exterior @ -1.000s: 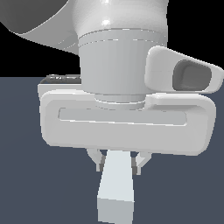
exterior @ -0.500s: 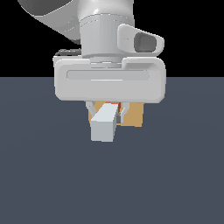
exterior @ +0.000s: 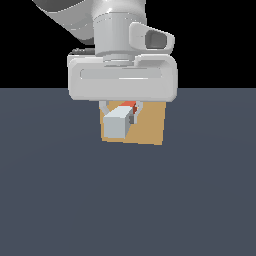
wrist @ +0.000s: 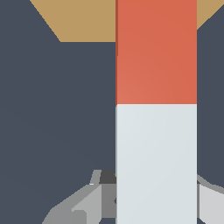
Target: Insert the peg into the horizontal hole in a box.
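Now peg [exterior: 120,120] within end effector [exterior: 120,114].

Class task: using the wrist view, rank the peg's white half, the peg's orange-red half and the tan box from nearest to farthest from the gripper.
1. White half: clamped in the gripper.
2. Orange-red half: farther along the peg, pointing at the box.
3. Tan box: beyond the peg's far end.

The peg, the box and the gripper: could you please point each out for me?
peg [wrist: 155,131], wrist view, on its pale half just below the orange-red half.
box [exterior: 150,127], exterior view, on its bare tan face.
gripper [exterior: 120,114], exterior view, between its fingertips, closed on the peg.
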`<control>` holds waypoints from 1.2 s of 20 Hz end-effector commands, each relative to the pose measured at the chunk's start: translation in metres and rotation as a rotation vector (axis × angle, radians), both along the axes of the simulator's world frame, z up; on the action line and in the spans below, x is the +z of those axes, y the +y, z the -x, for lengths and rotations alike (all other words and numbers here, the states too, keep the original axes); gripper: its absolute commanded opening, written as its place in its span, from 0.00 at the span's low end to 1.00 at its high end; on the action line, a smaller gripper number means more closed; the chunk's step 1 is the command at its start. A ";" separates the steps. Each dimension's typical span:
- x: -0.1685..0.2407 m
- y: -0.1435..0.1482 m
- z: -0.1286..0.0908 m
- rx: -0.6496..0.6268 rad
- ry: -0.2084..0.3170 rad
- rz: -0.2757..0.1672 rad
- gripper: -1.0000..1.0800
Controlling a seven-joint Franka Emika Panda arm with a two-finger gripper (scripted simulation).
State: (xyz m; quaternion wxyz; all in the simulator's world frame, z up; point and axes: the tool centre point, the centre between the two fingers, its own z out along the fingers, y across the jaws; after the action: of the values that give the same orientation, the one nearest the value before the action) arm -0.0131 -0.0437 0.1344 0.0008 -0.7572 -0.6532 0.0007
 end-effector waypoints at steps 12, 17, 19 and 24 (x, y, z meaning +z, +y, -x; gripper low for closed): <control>0.002 0.001 -0.001 -0.003 -0.001 0.000 0.00; 0.002 0.014 -0.003 -0.003 -0.002 0.000 0.00; 0.002 0.025 -0.004 -0.003 -0.002 0.000 0.00; 0.002 0.065 -0.009 -0.003 -0.003 0.000 0.00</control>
State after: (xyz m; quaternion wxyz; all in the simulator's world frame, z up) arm -0.0063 0.0069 0.1352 0.0009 -0.7586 -0.6516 0.0010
